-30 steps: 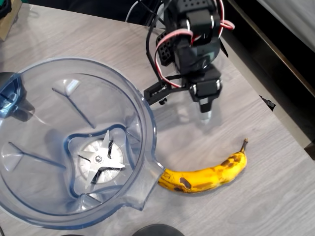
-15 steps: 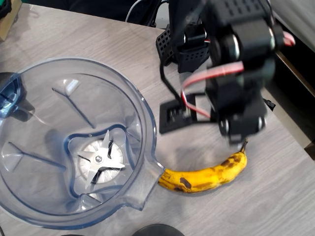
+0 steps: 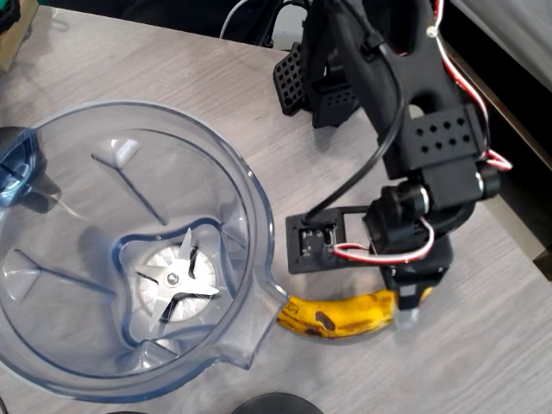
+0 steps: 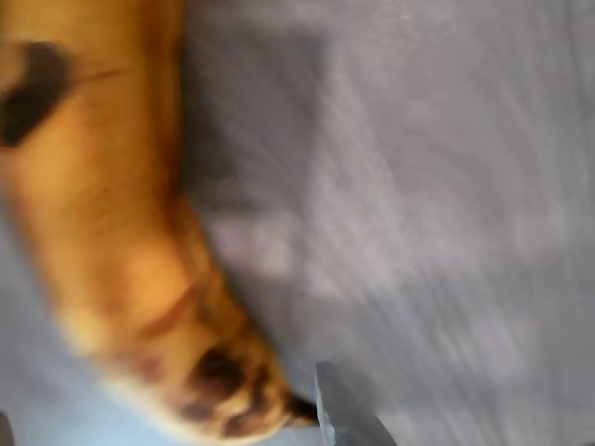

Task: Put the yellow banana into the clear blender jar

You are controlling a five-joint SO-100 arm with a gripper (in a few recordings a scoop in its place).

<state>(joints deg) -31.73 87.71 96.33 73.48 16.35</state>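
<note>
The yellow banana [image 3: 336,315] lies on the grey wooden table, its left end touching the pour spout of the clear blender jar [image 3: 252,200]. The jar stands open at the left, with silver blades [image 3: 177,280] at its bottom. My black arm reaches down over the banana's right end and covers it. My gripper [image 3: 405,312] sits low over that end, mostly hidden under the wrist. The blurred wrist view shows the spotted banana [image 4: 121,232] very close, its tip beside one finger [image 4: 344,418]. The gripper [image 4: 167,432] looks open and holds nothing.
The arm's black base [image 3: 315,82] and cables stand at the back of the table. A flat black frame [image 3: 323,241] hangs by the wrist. A blue part [image 3: 17,164] lies at the jar's left. The table's right edge [image 3: 509,216] is near. A dark round object [image 3: 276,404] sits at the front.
The arm has swung right and forward to above the banana's right end, which it now covers. The banana and the jar have not moved.
</note>
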